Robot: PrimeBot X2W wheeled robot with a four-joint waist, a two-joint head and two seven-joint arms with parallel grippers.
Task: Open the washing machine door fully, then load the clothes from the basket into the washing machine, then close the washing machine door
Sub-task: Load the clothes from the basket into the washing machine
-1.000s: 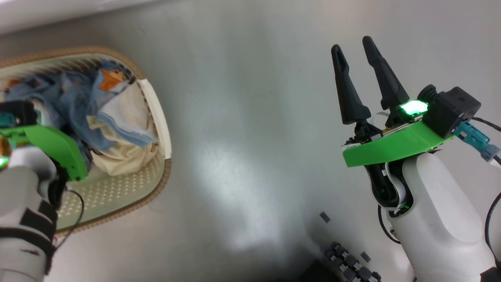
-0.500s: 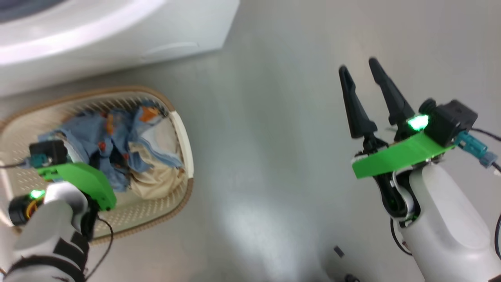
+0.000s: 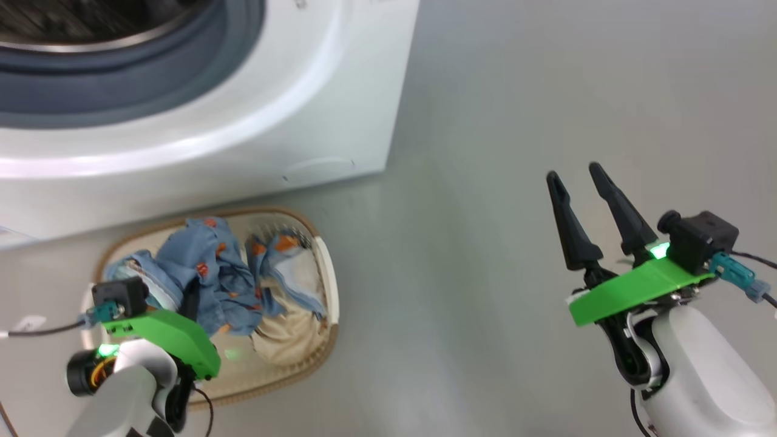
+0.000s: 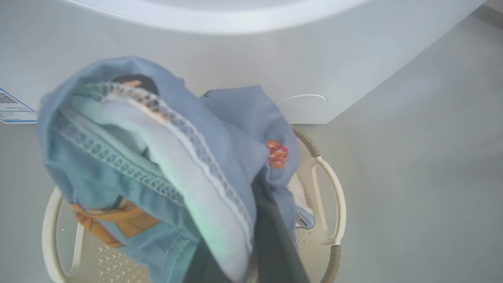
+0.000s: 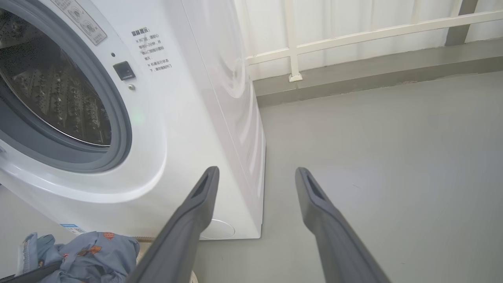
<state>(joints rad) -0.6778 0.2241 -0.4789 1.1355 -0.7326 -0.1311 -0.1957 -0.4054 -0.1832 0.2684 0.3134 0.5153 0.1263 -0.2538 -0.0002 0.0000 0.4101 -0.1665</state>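
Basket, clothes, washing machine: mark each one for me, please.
basket [image 3: 331, 279], head view, white side handle.
clothes [image 3: 182, 255], head view, blue printed fabric.
washing machine [image 5: 51, 90], right wrist view, perforated steel drum.

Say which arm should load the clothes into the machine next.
Left. The left gripper is shut on the clothes above the basket, below the open drum; the right gripper is open, empty, over floor.
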